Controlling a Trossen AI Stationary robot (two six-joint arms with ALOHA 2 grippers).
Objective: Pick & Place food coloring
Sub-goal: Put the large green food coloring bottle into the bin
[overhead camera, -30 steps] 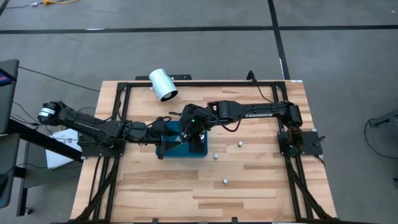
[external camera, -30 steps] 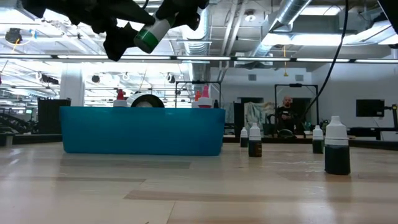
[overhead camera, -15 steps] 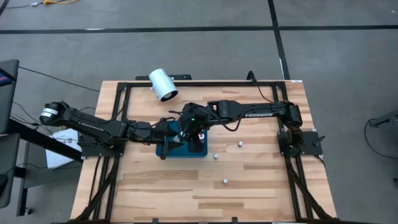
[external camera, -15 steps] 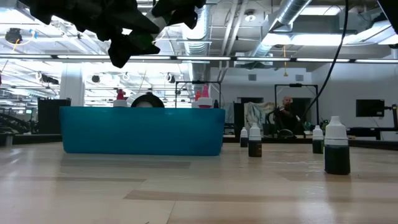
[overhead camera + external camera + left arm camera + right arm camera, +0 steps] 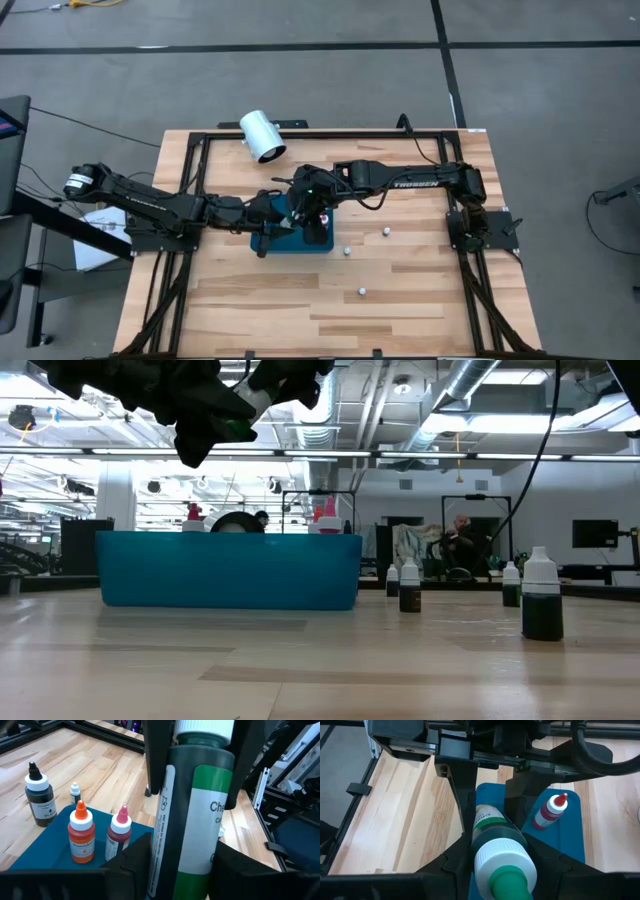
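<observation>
A teal tray (image 5: 230,572) is seen on the wooden tabletop (image 5: 400,300), near its middle. In the left wrist view, two small bottles are counted standing upright inside it: an orange-filled bottle (image 5: 81,834) with an orange tip and a dark red bottle (image 5: 118,832) with a pink tip, just beside each other. In the low view their red tips are seen above the tray's rim.

A green food coloring bottle (image 5: 192,815) is held in the air above the tray, tilted with the cap end up, its white cap and green tip shown in the right wrist view. It is grasped from both ends at once: the jaws of the right gripper (image 5: 495,851) are clenched on its body near the cap, and the jaws of the left gripper (image 5: 185,852) are closed against its sides from the opposite direction. Both grippers are met over the tray in the high view.

Outside the tray, a black-filled bottle (image 5: 40,795) and a much smaller whitish bottle (image 5: 75,793) are seen standing close by on the tabletop. In the low view, four dark-filled bottles are counted standing beyond the tray's end; the nearest one (image 5: 542,595) is well apart from the tray.

A large white cylinder (image 5: 263,136) is lying at the far edge of the tabletop.
</observation>
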